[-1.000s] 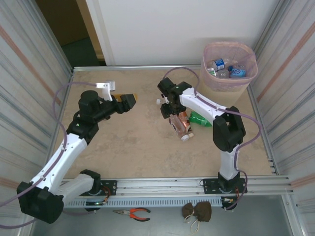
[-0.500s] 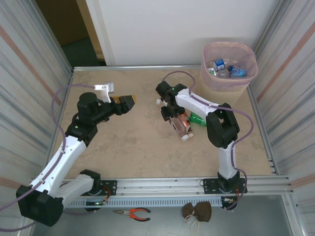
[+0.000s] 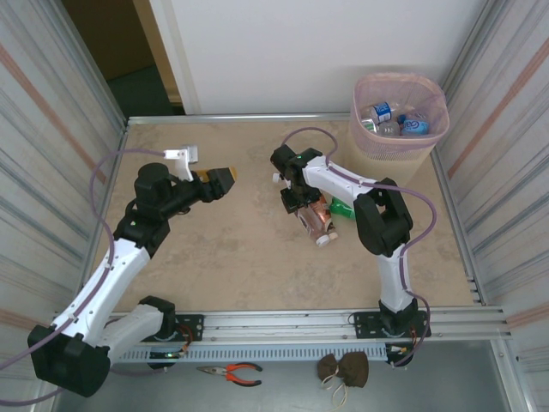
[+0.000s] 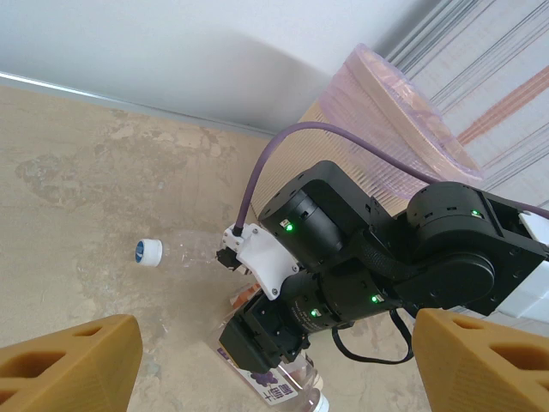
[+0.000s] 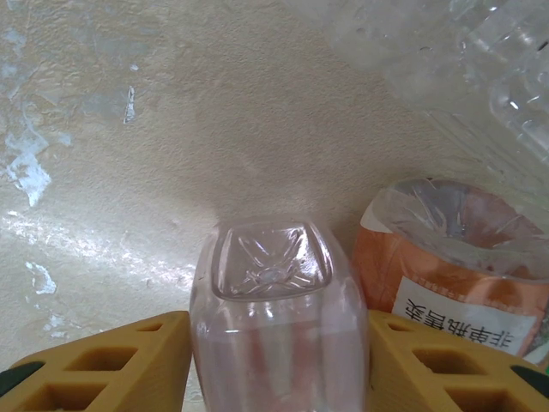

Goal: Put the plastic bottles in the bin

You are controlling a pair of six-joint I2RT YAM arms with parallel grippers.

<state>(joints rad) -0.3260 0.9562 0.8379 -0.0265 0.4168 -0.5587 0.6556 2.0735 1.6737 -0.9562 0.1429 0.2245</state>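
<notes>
Right gripper is low over the table, just past centre toward 1 o'clock. On its wrist view I see both pads hard against the flanks of a clear bottle, square base facing the camera, so I read that as a pinch on it. An orange-label bottle lies against the clear bottle at its 3 o'clock. From above, the green bottle is touching the orange-label bottle at that one's 2 o'clock. Left gripper hangs over the table toward 10 o'clock, well apart from the bottles, its fingers spread wide with nothing between them. The bin stands in the 1 o'clock corner, with several bottles already inside.
</notes>
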